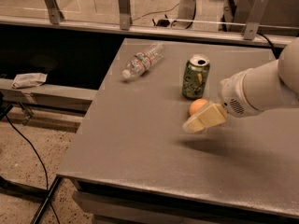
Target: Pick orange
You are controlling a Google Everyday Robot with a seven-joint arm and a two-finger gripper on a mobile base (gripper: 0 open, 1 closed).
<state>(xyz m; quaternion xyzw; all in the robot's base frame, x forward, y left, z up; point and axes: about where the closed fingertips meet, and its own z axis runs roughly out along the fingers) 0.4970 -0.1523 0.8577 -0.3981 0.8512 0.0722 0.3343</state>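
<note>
The orange (197, 106) is a small round fruit on the grey table (140, 139), just in front of the green soda can (195, 77). My gripper (202, 119) comes in from the right on a white arm (261, 85) and hovers right in front of the orange, covering its lower right part. Its cream-coloured fingers (203, 119) point left and slightly down.
A clear plastic water bottle (142, 60) lies on its side at the table's back left. A rail with metal posts (124, 7) runs behind the table. A dark gap and a ledge with a white packet (29, 80) lie to the left. Cables run on the floor.
</note>
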